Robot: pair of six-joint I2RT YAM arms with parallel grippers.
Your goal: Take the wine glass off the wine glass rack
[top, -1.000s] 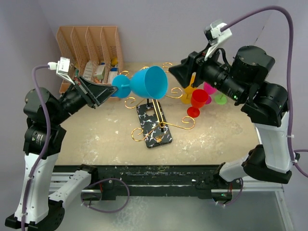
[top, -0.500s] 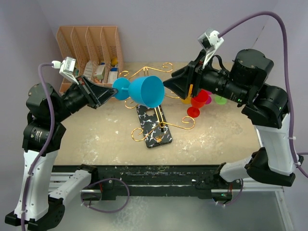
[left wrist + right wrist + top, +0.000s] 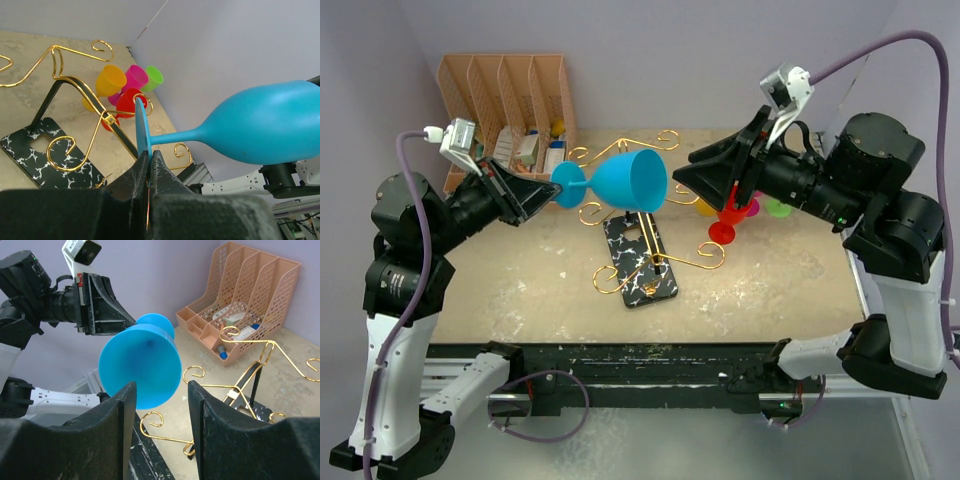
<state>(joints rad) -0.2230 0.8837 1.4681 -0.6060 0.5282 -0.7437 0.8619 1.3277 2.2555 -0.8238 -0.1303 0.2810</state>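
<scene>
Blue glass (image 3: 628,182) hangs sideways in the air above the rack (image 3: 638,272), its foot rim pinched edge-on by the left tool (image 3: 550,192). Right tool (image 3: 680,178) stands wide, facing the bowl. Risk: such a thin grip may let the glass pivot or slip onto the rack.

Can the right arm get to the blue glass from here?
Probably yes: the right gripper is open, facing the glass bowl with nothing between; the left gripper pinches only the foot.
</scene>
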